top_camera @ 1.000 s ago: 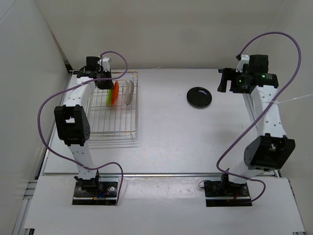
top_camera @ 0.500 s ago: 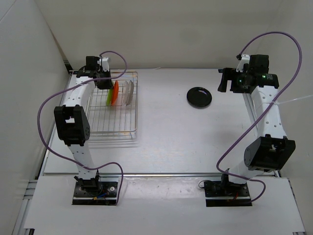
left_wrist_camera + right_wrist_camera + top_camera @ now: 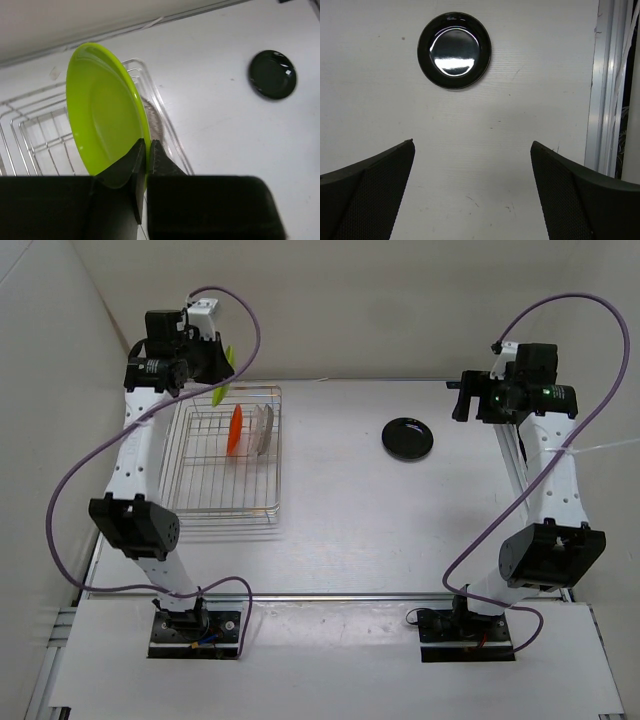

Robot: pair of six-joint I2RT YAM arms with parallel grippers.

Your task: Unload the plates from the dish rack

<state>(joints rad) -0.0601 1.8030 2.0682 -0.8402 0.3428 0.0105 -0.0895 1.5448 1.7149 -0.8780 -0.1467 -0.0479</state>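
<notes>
Rack (image 3: 215,482) holds orange plate (image 3: 236,430), perhaps clear ones (image 3: 263,428); left gripper (image 3: 146,150) clamps green plate (image 3: 100,110); right gripper (image 3: 472,145) spread.

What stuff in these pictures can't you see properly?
- Top view: the clear plates in the dish rack are too small and see-through to count.
- Left wrist view: the left gripper covers the bottom edge of the lime green plate.
- Right wrist view: the bottom edge cuts off the right gripper. Only the black plate shows, and the rack is out of frame.
</notes>
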